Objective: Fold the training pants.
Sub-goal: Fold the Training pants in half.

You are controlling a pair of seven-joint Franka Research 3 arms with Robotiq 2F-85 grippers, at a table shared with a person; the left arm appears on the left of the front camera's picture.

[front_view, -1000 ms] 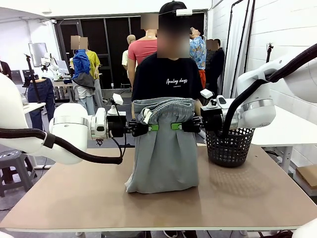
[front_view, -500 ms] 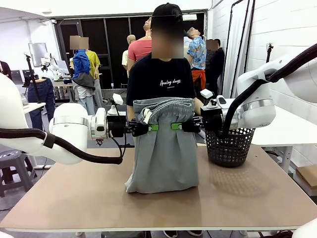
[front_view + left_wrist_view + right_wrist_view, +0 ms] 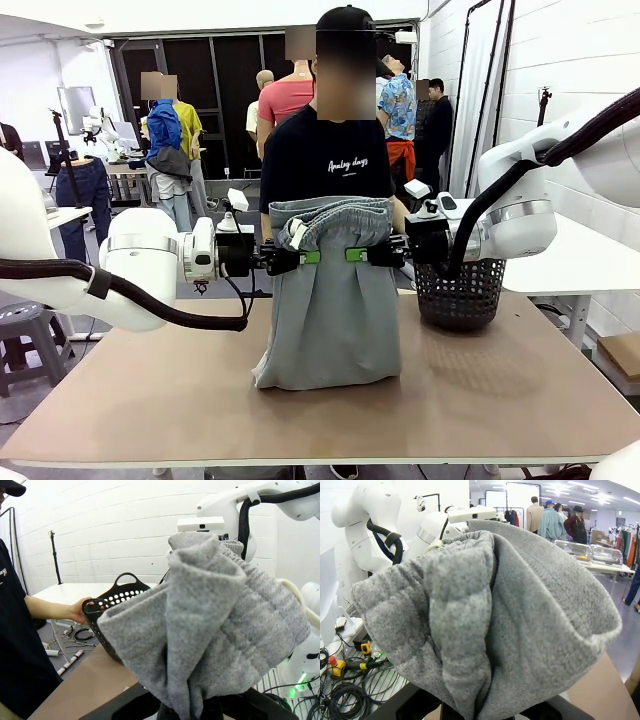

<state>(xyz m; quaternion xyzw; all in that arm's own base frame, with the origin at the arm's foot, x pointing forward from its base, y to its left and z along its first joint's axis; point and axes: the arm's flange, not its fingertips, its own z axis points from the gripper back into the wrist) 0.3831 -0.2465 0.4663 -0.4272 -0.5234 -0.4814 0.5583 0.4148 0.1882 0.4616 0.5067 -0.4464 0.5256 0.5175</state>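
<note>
Light grey training pants (image 3: 330, 300) hang upright, hem bunched on the table.

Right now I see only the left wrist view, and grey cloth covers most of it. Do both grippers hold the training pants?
Observer: Yes. In the front view the left gripper and the right gripper are both shut on the training pants, just under the waistband.
Operator: Do the pants hang free in the air?
Observer: No. Their lower end rests bunched on the table.
Operator: I see a hand on the black mesh basket. Where does the basket stand?
Observer: On the table under the right arm, beside the pants and apart from them.
</note>
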